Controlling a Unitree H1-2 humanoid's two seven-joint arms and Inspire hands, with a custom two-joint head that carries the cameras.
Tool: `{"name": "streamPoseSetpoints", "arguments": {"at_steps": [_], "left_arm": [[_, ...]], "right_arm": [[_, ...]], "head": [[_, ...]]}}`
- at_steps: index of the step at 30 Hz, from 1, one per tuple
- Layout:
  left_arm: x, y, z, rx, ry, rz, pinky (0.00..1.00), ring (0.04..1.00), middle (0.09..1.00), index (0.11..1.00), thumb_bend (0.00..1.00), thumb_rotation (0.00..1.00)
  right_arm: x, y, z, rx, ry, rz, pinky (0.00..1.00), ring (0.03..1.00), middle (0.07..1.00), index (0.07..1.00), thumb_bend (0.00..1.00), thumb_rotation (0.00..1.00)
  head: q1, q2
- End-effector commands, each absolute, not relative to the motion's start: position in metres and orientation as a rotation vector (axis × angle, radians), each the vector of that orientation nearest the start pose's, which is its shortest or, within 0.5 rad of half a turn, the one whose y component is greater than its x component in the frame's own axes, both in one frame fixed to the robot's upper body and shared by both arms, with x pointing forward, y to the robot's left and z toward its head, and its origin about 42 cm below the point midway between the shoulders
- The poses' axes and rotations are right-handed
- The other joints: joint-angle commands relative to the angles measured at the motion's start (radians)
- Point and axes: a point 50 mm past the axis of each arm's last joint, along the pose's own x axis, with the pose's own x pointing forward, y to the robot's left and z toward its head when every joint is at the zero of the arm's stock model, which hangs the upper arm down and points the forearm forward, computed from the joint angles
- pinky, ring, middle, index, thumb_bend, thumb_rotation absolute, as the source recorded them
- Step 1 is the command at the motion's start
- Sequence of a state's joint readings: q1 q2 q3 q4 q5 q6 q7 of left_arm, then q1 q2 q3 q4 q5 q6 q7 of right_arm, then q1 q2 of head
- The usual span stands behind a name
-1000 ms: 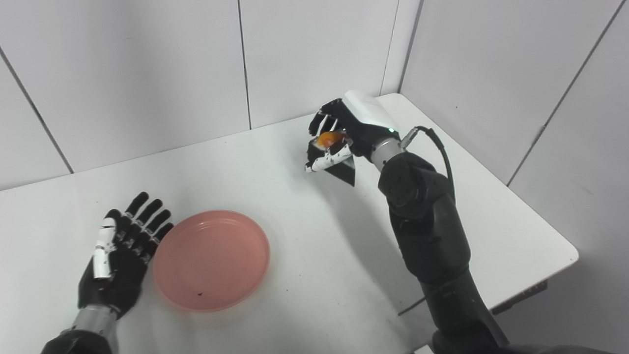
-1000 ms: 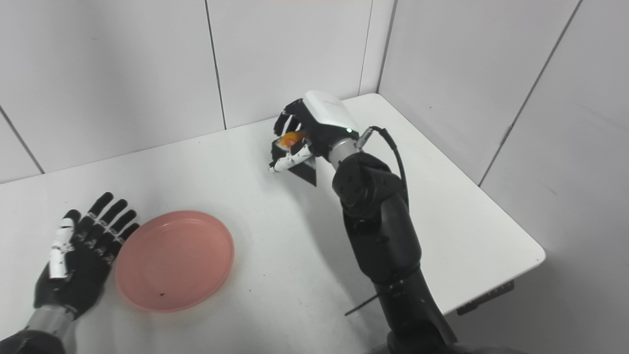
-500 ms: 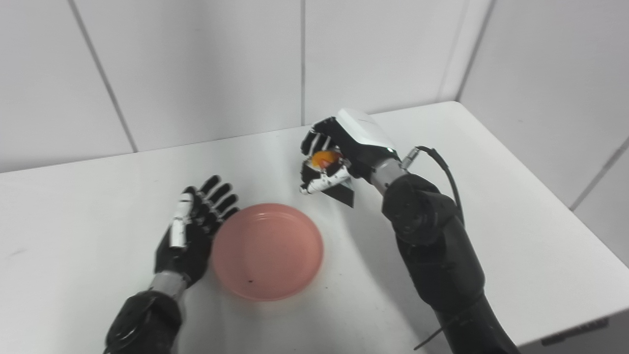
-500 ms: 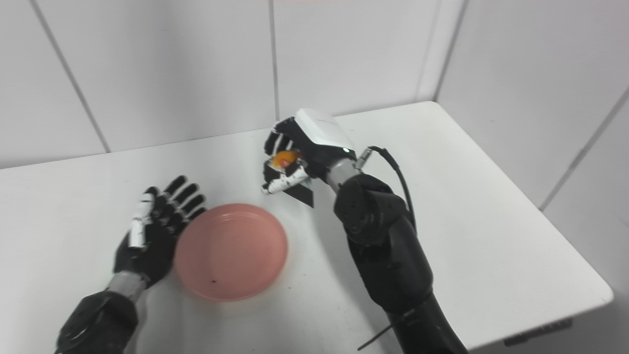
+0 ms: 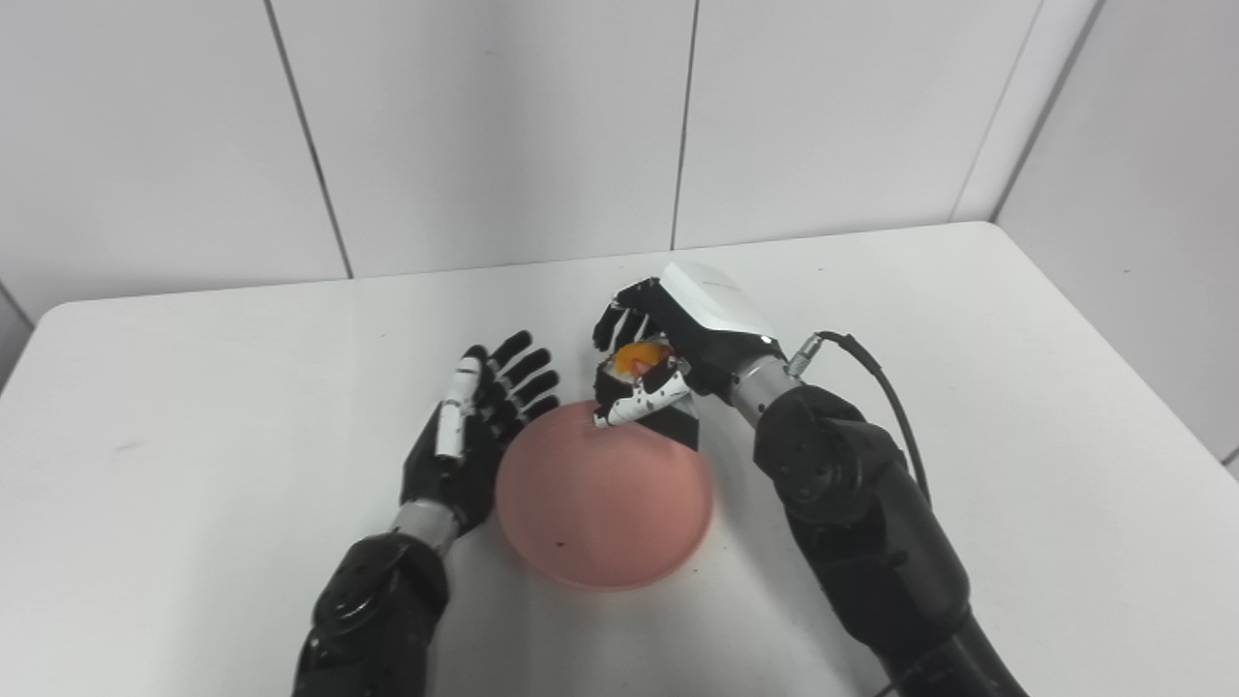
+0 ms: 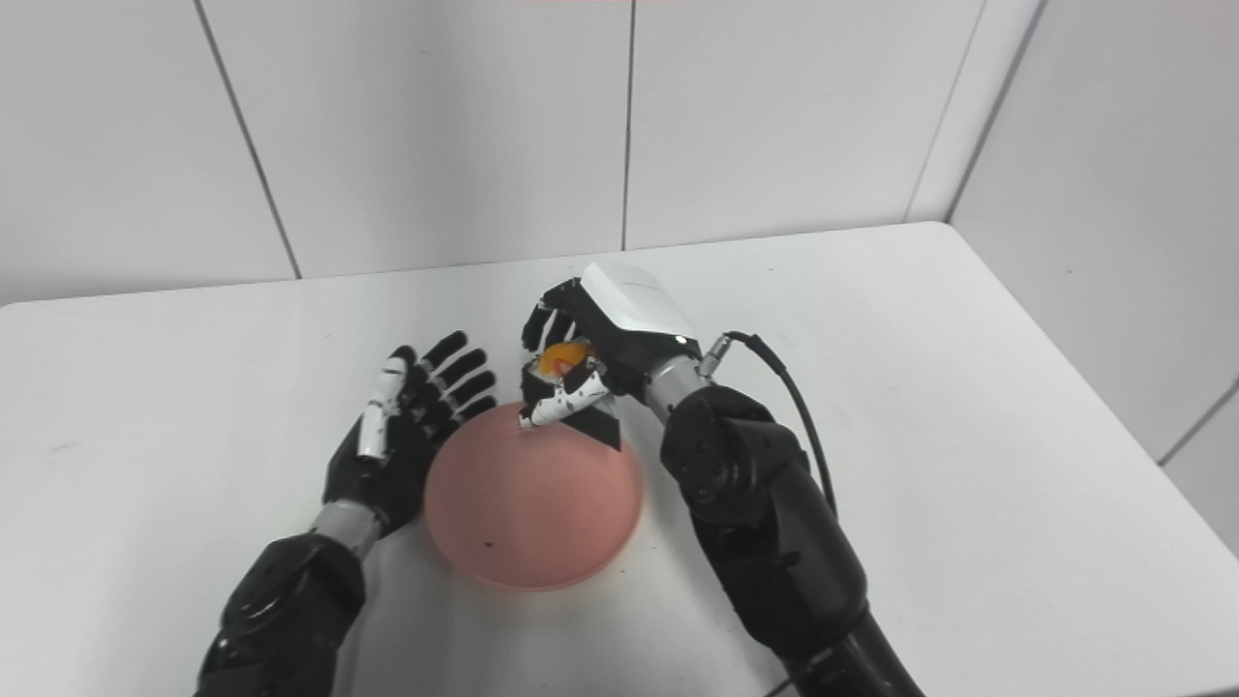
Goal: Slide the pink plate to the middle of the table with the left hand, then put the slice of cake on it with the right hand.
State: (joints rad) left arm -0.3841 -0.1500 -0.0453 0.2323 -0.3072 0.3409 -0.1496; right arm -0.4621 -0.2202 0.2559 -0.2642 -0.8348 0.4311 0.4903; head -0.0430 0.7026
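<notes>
Right hand [image 5: 668,353] is still clamped around the slice of cake [image 5: 641,360], but now it's hanging over the far rim of the pink plate [image 5: 605,503] instead of well behind it. Left hand [image 5: 474,436], fingers spread flat, has pushed the plate to mid-table [image 5: 194,387], touching its left edge.

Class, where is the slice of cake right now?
The slice of cake is held in the right hand, above the far rim of the pink plate mid-table.
</notes>
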Motion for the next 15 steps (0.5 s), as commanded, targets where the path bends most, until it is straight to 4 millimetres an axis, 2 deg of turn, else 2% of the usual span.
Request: {"name": "streamPoseSetpoints", "arguments": {"at_steps": [1,8,15], "left_arm": [[0.380,0.086,0.121,-0.377,0.336,-0.393,0.85,0.854,0.860,0.844,0.37,1.00],[0.382,0.087,0.123,-0.373,0.334,-0.392,0.83,0.848,0.858,0.838,0.37,1.00],[0.382,0.088,0.125,-0.366,0.331,-0.395,0.84,0.846,0.857,0.839,0.36,1.00]], "right_arm": [[0.376,-0.165,0.282,-1.061,-0.253,0.267,0.33,0.400,0.472,0.488,0.51,0.13],[0.371,-0.157,0.269,-1.076,-0.254,0.313,0.28,0.340,0.432,0.488,0.51,0.12],[0.367,-0.161,0.256,-1.089,-0.216,0.325,0.28,0.356,0.440,0.487,0.51,0.12]], "head": [[0.000,0.005],[-0.011,0.023],[-0.012,0.029]]}}
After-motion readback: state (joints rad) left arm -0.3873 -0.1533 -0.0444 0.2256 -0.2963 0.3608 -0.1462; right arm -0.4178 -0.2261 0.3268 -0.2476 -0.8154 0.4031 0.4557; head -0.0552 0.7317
